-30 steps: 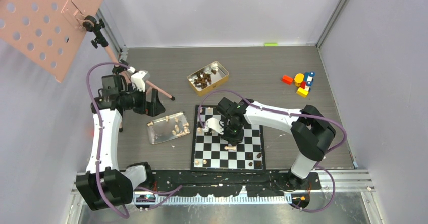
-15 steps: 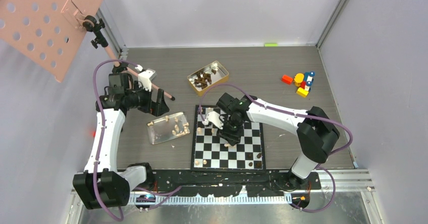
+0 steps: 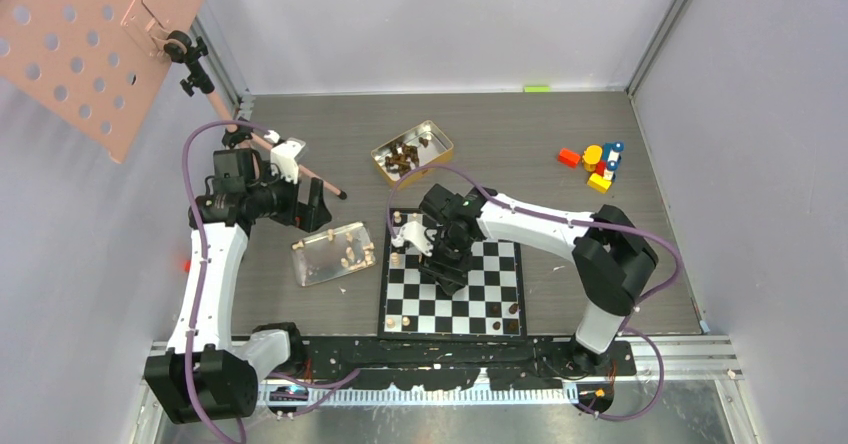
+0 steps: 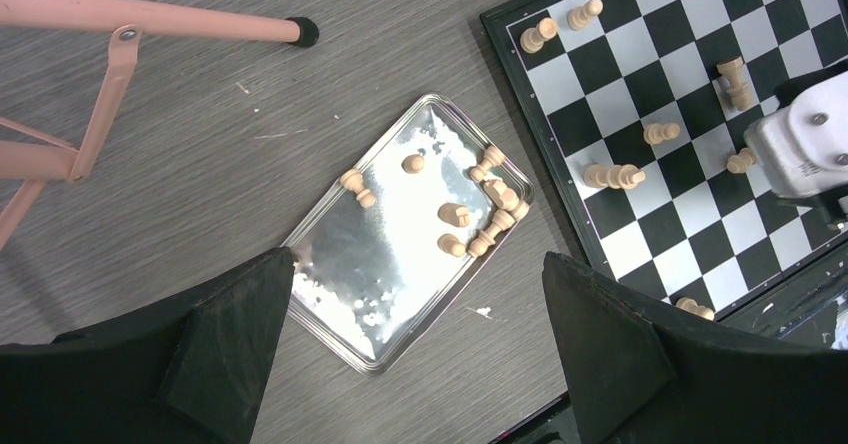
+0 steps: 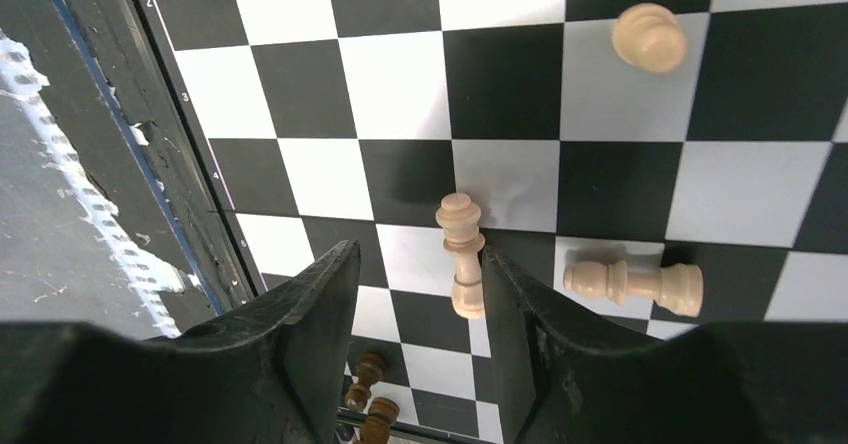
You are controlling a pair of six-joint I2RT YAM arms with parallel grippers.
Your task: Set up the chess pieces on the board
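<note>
Black fingers of the right gripper [image 5: 420, 254] stand partly apart, low over the left-middle of the board [image 5: 400, 54], and clamp nothing. One pale piece [image 5: 460, 254] sits in the gap, hard by one finger. Whether they touch cannot be told. A second pale piece [image 5: 630, 282] lies on its side just outside that finger, and a third [image 5: 650, 36] stands further off. Dark pieces [image 5: 370, 404] show at the board's near edge.

The left gripper [image 4: 420, 264] hangs wide open and empty above the tray [image 4: 370, 254], which lies just left of the board and holds more pale pieces [image 4: 490, 204]. Other dark pieces fill the tin [image 3: 446, 148] beyond the board.

Small numerals 2, 3 and 4 run along the board's black border.
</note>
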